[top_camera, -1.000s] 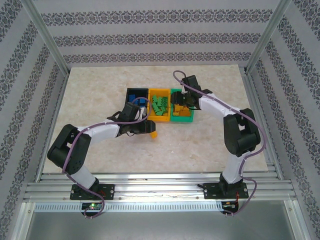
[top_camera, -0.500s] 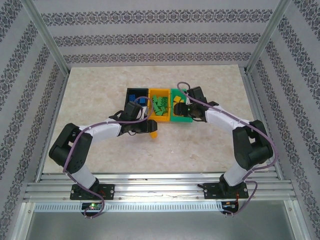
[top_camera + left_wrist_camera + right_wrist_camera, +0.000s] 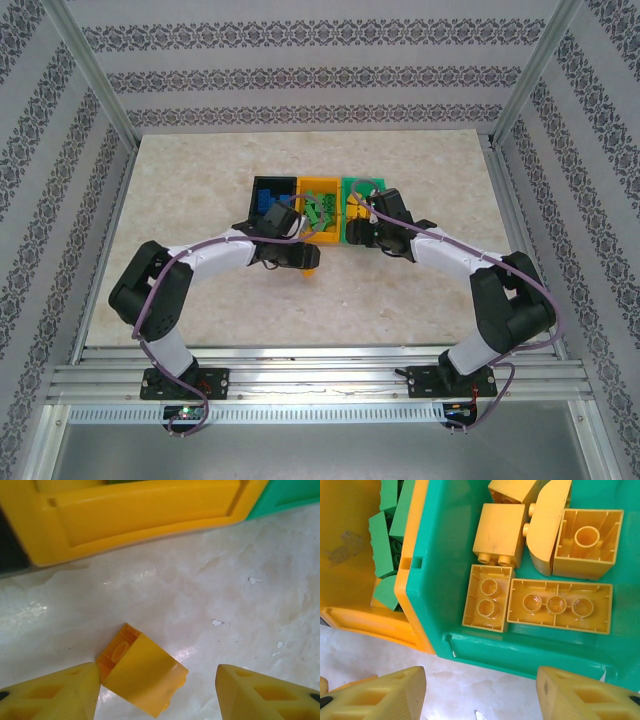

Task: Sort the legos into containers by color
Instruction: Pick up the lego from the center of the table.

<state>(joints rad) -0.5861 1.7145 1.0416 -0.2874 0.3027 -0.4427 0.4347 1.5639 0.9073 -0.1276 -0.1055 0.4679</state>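
**One Brick Loose on the Table, Both Grippers Spread Wide**

From where I stand, three bins sit in a row in the middle of the marble table (image 3: 200, 200), wall against wall. The black bin (image 3: 262, 184) is on the left, the orange-yellow bin (image 3: 320, 182) in the middle and the green bin (image 3: 349, 183) on the right. Blue bricks (image 3: 266, 200) lie in the black one and green bricks (image 3: 320, 212) in the orange-yellow one.

The left gripper (image 3: 306, 262) is down low at the table, just in front of the orange-yellow bin. Its wrist camera shows the fingers (image 3: 50, 697) set far apart, with a single yellow-orange brick (image 3: 142, 677) lying tilted on the marble between them. The tip of one finger is right against the brick's hollow end and looks to be touching it. The other finger is well clear, so nothing is gripped. The brick is near the orange-yellow bin's front wall, with bare table between the two.

The right gripper (image 3: 362, 232) hangs over the near edge of the green bin. Its fingers (image 3: 375, 697) are also wide apart, with nothing between them but the bin's rim and a strip of table. Below it, a cluster of yellow-orange bricks (image 3: 560, 605) covers much of the green bin's floor. Some are turned over with their hollow undersides up, others lie on their sides. More green bricks show in the neighbouring bin.
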